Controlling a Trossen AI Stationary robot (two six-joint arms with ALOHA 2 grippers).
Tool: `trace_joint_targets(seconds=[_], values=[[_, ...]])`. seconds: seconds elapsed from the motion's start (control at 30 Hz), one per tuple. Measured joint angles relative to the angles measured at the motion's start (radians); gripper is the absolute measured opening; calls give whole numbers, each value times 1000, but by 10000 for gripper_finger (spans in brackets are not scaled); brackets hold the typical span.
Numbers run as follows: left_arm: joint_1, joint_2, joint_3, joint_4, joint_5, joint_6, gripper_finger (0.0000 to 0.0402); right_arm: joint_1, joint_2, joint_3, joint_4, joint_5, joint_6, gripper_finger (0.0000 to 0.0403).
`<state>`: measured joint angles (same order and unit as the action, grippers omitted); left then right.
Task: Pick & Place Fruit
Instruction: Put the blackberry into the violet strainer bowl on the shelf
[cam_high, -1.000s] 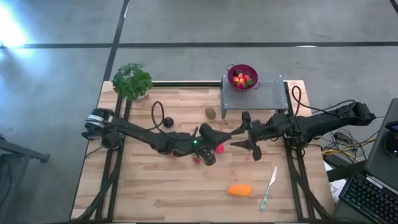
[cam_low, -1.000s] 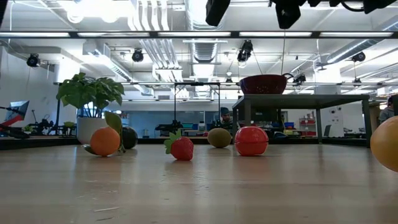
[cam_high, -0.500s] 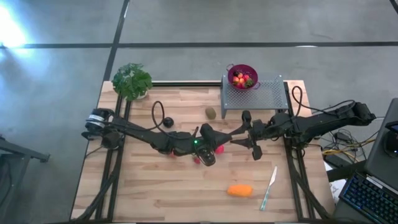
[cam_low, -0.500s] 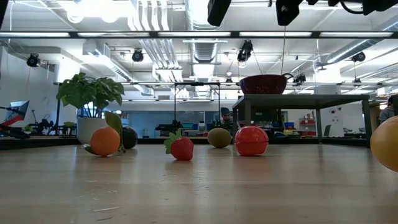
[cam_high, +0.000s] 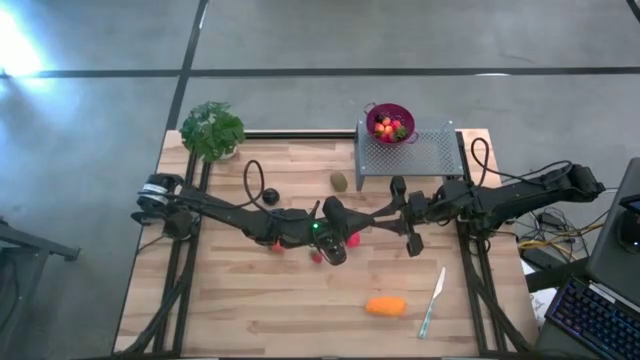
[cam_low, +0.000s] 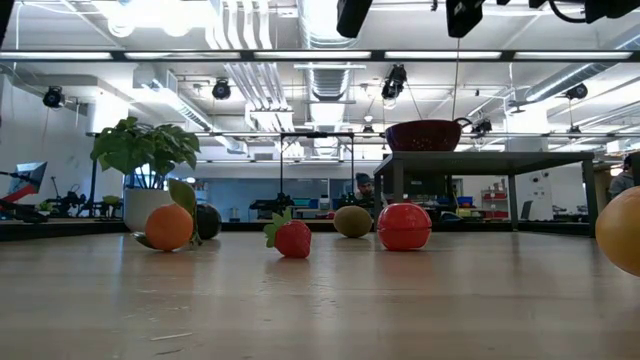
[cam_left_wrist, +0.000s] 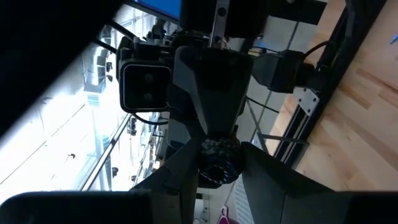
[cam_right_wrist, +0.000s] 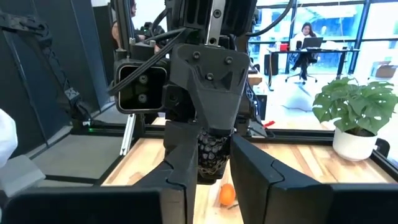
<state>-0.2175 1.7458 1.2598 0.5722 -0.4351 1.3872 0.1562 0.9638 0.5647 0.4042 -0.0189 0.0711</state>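
Observation:
High above the table's middle, my left gripper (cam_left_wrist: 219, 182) is shut on a dark bumpy berry (cam_left_wrist: 217, 163). My right gripper (cam_right_wrist: 214, 186) faces it, turned a quarter turn against it, its open fingers on either side of the same berry (cam_right_wrist: 213, 155). In the high view the two grippers meet tip to tip (cam_high: 365, 226) and hide the berry. On the table rest a strawberry (cam_high: 318, 257), a pink-red ball (cam_high: 352, 239), a kiwi (cam_high: 339, 181), a dark plum (cam_high: 270, 197) and an oblong orange piece (cam_high: 386, 306). My left gripper pinches the dark berry between its two fingers (cam_left_wrist: 186, 180), coming level from the table's left, and the berry is lifted clear of the table. My right gripper's fingers (cam_right_wrist: 177, 186) stand close beside the berry from the table's right; whether they touch it I cannot tell.
A purple colander with fruit (cam_high: 390, 122) sits on a grey mesh rack (cam_high: 425, 158) at the far right. A potted plant (cam_high: 212, 130) stands at the far left corner. A slim pale knife (cam_high: 432, 300) lies near the right edge. A small orange fruit (cam_low: 168, 226) lies near the plant.
My right gripper has stayed at my left gripper's fingertips and drawn its fingers closer together on either side of the berry. My left gripper has kept still with the berry.

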Motion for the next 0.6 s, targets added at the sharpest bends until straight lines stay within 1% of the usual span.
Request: trace_joint_targets(seconds=[0.17, 0.33, 0.47, 0.6], values=[[1, 0, -2, 1, 4, 0, 114, 0, 0, -1, -1, 0, 0, 72], [3, 1, -1, -15, 29, -15, 136, 1, 3, -2, -5, 0, 1, 74], [3, 1, 10, -13, 28, -80, 166, 1, 2, -2, -1, 2, 1, 62], [1, 1, 11, -14, 22, -81, 213, 1, 3, -3, -10, 2, 0, 51]])
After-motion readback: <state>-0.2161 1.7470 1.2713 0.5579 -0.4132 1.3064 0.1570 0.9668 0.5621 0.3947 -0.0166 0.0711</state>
